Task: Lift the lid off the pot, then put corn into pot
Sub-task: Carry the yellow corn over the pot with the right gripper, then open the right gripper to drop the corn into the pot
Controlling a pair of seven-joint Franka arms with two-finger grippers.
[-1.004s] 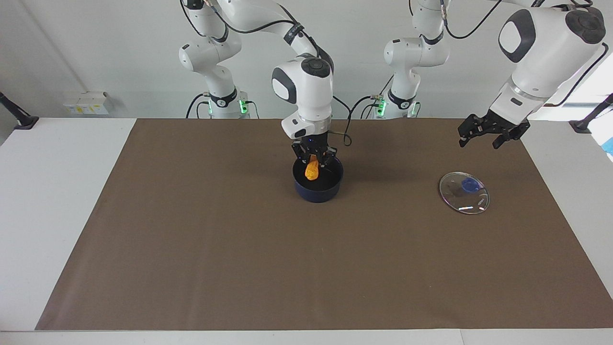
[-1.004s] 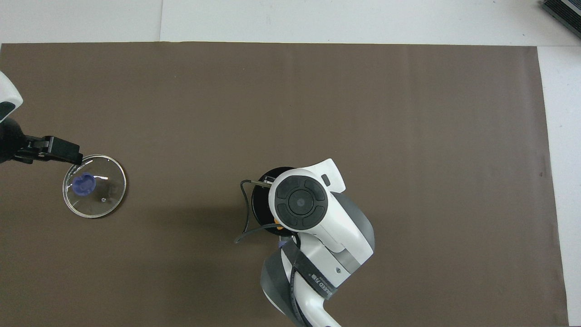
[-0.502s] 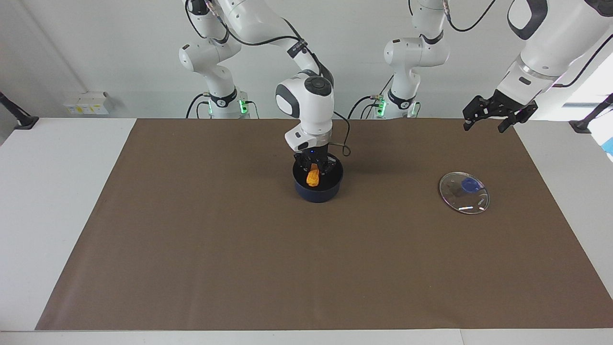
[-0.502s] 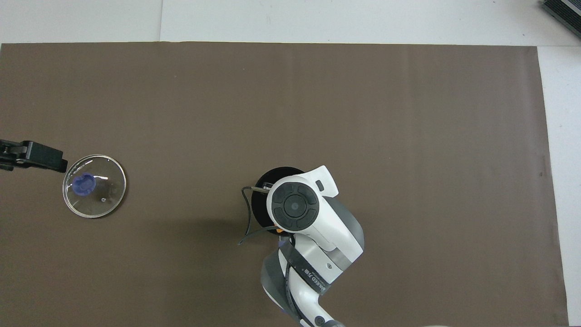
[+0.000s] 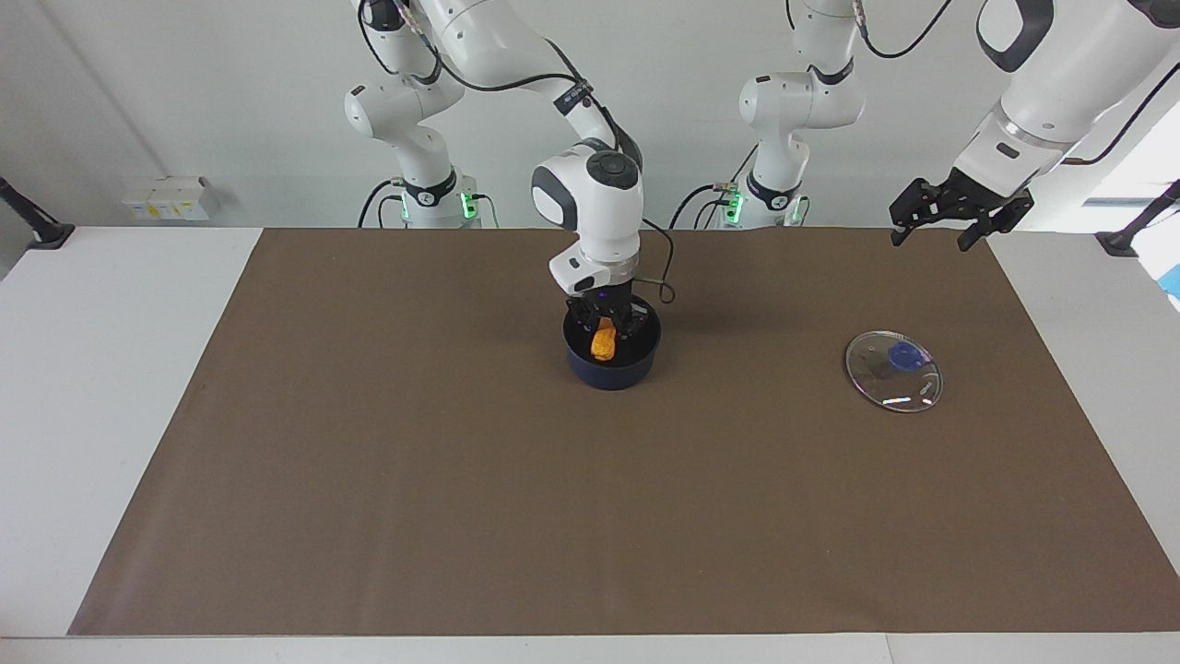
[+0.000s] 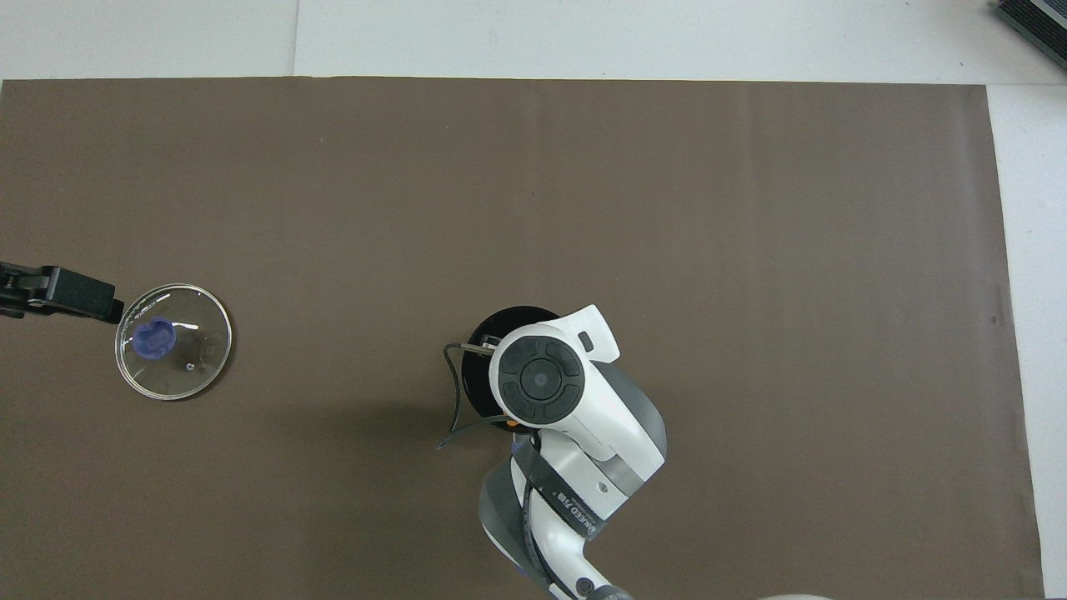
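Note:
The dark blue pot [image 5: 612,366] stands uncovered in the middle of the mat, and its rim [image 6: 503,320] shows from under the right arm in the overhead view. My right gripper [image 5: 604,325] reaches down into it. The orange corn [image 5: 603,344] stands tilted inside the pot with its upper end at the gripper; a sliver of corn [image 6: 510,422] shows from above. The glass lid [image 5: 893,371] with its blue knob lies flat on the mat toward the left arm's end, seen from above as the lid [image 6: 173,353]. My left gripper [image 5: 929,240] hangs open and empty, high over the mat beside the lid.
A brown mat [image 5: 461,480] covers most of the white table [image 5: 111,387]. A black cable [image 6: 453,392] loops from the right wrist beside the pot. A small white box [image 5: 166,197] sits at the table's robot-side edge, and a dark object [image 6: 1034,21] lies at one corner.
The right gripper has come down, taking the corn from just above the rim into the pot. The left arm has risen and drawn back from the lid.

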